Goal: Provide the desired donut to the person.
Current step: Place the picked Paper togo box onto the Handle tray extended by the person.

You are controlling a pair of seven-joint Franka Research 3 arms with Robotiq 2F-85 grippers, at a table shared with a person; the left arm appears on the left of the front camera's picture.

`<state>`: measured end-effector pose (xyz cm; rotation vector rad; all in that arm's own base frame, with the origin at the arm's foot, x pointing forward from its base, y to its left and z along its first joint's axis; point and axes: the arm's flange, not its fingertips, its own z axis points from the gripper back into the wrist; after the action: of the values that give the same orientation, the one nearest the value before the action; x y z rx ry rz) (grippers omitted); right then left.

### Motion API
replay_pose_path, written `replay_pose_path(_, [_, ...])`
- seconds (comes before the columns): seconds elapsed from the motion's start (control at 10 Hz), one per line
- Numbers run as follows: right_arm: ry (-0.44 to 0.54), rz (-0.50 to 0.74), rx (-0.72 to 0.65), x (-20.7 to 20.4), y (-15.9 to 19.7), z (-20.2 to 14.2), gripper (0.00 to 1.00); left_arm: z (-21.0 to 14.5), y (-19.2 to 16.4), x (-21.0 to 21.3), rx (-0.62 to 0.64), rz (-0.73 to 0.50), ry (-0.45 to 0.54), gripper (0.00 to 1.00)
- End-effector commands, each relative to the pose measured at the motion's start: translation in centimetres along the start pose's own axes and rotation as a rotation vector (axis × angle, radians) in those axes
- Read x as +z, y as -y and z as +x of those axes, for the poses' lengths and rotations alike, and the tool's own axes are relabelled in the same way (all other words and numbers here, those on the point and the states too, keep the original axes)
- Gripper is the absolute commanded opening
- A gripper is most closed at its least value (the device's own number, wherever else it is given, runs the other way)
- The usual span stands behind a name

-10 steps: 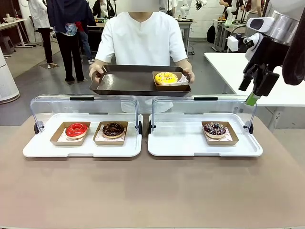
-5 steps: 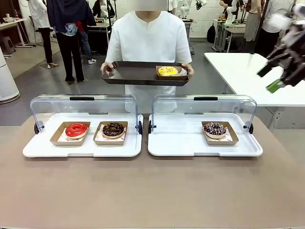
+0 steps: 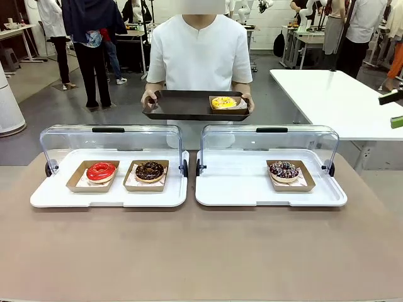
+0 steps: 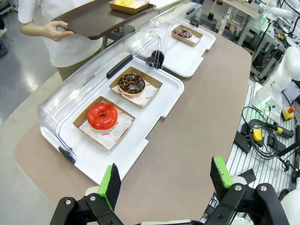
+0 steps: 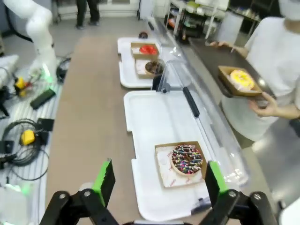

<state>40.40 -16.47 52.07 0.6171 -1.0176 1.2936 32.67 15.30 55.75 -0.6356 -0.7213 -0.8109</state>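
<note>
A: Yellow donut (image 3: 223,102) sits boxed on the tray (image 3: 176,104). Person (image 3: 198,47) holds it w/ both hands, beyond the cases. Handover looks done to me.
B: Grippers?
A: Left gripper (image 4: 166,173): jaws spread, nothing between, high over the table's (image 4: 187,131) left end. Right gripper (image 5: 158,172): spread too, high and off to the right of the sprinkle donut (image 5: 186,159).
B: So what's the move?
A: I'd park both arms high. Raised lids (image 3: 110,141) stand along the far edge, betw. arms and person, so they're easy to clip. Near side of the table has plenty of room.
</note>
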Motion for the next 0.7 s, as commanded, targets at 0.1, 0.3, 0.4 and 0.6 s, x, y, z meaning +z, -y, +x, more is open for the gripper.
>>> replay_pose_path(0.1, [0.062,0.021,-0.060,0.6,-0.3,-4.7,1.00,0.1,0.0,0.1,-0.012,-0.008,0.023,1.00])
replay_pose_path(0.3, [0.074,0.008,-0.067,1.0,-0.6,-6.9,1.00,0.1,0.0,0.1,-0.012,-0.008,0.023,1.00])
replay_pose_path(0.4, [0.093,0.005,-0.008,1.0,-0.8,-6.9,1.00,0.1,0.0,0.1,-0.012,-0.008,0.023,1.00])
replay_pose_path(0.6, [0.052,0.018,-0.072,1.4,-1.0,-7.4,1.00,0.1,0.0,0.1,-0.012,-0.008,0.023,1.00])
